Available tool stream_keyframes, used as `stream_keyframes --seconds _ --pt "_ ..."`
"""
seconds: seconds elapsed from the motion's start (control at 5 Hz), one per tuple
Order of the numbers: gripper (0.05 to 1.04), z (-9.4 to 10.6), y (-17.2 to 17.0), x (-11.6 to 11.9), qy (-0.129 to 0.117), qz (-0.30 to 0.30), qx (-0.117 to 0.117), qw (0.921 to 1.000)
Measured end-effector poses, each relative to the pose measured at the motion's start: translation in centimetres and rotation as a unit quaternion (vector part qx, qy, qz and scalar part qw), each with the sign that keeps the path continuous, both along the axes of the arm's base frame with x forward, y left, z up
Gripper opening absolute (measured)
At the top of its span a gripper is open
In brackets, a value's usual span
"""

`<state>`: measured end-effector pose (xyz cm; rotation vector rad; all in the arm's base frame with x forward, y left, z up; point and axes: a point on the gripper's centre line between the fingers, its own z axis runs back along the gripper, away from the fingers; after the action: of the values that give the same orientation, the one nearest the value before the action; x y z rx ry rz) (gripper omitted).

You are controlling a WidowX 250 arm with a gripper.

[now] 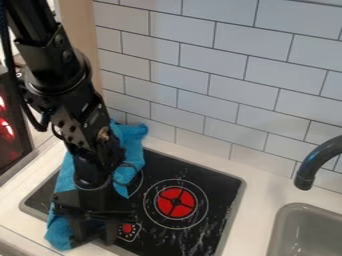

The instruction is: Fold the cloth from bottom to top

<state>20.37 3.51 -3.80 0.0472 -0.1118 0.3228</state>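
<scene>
Partly hidden: blue cloth (136, 142) behind arm (57, 75) | hand (93, 238): fingers apart, at cloth's near end | sink (307, 220) cut off

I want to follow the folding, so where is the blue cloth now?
In the camera view, the blue cloth lies over the left side of the black stove top, partly hidden behind the gripper, its far end near the tiled wall.

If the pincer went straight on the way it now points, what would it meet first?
Probably the near end of the blue cloth, or the black cooktop right beside it. The pincer points down there, but how much gap is left, if any, is hard to judge.
</scene>
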Motion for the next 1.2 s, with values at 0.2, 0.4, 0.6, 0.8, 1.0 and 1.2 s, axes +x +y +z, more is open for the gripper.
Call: stream_keyframes --seconds 0.2,0.4,0.6,0.8,1.0,1.2 --pt "0.388 0.3 -0.1 -0.1 -0.001 -0.002 -0.004 1.0" --pt "0.253 1.1 0.1 0.0 -0.008 0.0 -0.006 1.0" --pt "0.121 2.4 0.0 0.1 -0.02 -0.008 -0.023 0.9995" --pt "0.056 4.6 0.1 0.2 -0.042 -0.005 -0.028 0.9987" --pt "0.05 6.7 0.6 0.4 -0.055 0.011 -0.038 0.9977" --pt "0.05 8.4 1.7 1.5 -0.066 0.025 -0.044 0.9965"
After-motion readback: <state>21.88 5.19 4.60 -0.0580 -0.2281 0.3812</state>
